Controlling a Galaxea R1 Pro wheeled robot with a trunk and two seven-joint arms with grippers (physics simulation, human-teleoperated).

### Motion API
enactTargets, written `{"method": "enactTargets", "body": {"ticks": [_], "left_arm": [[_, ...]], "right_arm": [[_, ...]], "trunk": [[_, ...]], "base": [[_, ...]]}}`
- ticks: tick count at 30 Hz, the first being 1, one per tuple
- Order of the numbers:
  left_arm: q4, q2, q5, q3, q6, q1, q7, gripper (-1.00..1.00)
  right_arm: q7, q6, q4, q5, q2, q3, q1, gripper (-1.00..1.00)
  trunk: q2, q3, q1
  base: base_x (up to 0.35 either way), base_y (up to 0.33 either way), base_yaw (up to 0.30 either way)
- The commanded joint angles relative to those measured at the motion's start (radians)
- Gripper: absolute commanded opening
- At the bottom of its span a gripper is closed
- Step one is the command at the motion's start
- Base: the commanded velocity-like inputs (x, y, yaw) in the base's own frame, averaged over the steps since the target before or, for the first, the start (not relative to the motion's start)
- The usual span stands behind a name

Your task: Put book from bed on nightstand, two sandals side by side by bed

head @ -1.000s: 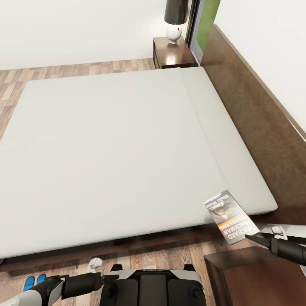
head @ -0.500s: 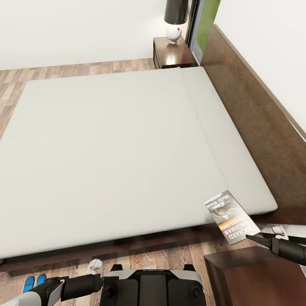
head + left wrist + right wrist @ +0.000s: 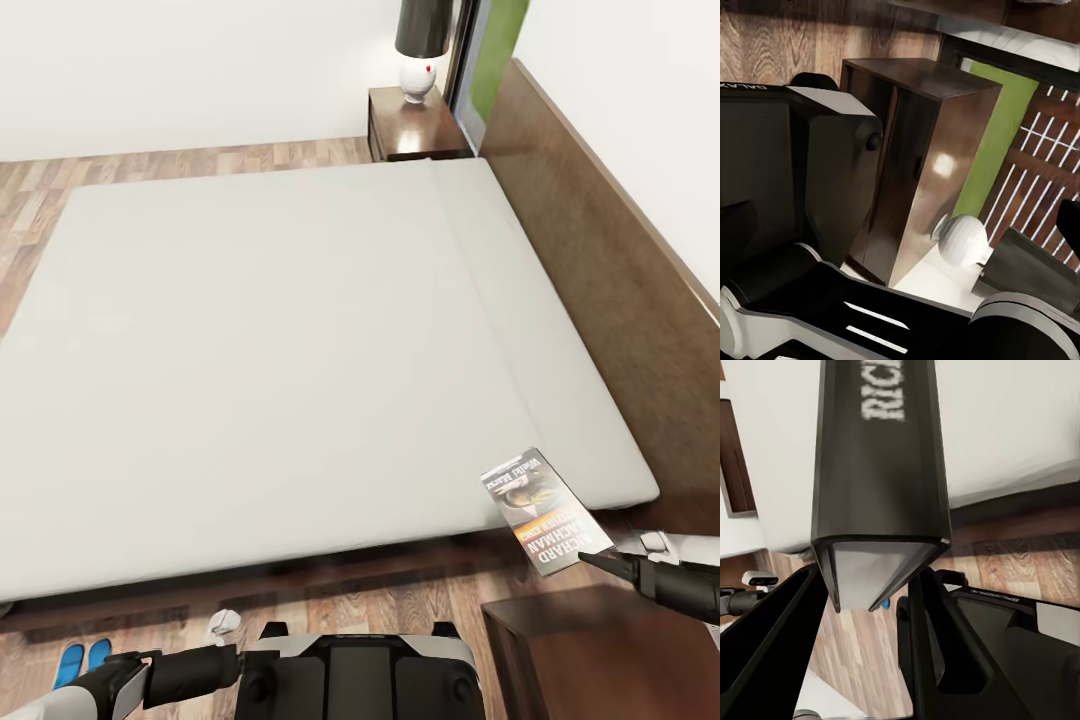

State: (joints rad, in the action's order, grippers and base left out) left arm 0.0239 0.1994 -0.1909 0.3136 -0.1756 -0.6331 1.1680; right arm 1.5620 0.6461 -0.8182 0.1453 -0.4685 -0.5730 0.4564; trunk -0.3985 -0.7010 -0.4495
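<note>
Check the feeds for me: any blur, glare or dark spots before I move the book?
Head view: sharp and evenly lit; book title readable, soft sheen on the far nightstand. Right wrist view: book so close its lettering is blurred; right gripper fingers dark against it. Left wrist view: bright glare patch on the near nightstand side, robot body in shadow.

Cover of the book (image 3: 544, 511): white lettering "RICHARD" with "BACHMAN" above it, both upside down in the head view; spine in the right wrist view shows "RICH"; the robot's black trunk housing (image 3: 765, 135) bears "GALAX" partly.
</note>
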Motion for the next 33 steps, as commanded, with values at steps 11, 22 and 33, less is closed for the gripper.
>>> {"method": "enactTargets", "body": {"ticks": [11, 22, 33], "left_arm": [[0.001, 0.0, -0.009, 0.009, -0.01, 0.0, 0.004, 1.0], [0.001, 0.0, -0.009, 0.009, -0.01, 0.0, 0.005, 1.0], [0.001, 0.0, -0.009, 0.009, -0.01, 0.0, 0.005, 1.0]], "right_arm": [[0.009, 0.01, -0.001, 0.01, 0.001, -0.004, 0.001, -1.0], [0.009, 0.012, -0.001, 0.01, 0.001, -0.004, 0.001, -1.0], [0.009, 0.012, -0.001, 0.01, 0.001, -0.004, 0.001, -1.0]], "trunk": [[-0.002, -0.001, -0.001], [-0.002, -0.001, -0.001], [-0.002, -0.001, -0.001]], "base": [[0.0, 0.0, 0.281], [0.0, 0.0, 0.283], [-0.072, 0.0, 0.05]]}}
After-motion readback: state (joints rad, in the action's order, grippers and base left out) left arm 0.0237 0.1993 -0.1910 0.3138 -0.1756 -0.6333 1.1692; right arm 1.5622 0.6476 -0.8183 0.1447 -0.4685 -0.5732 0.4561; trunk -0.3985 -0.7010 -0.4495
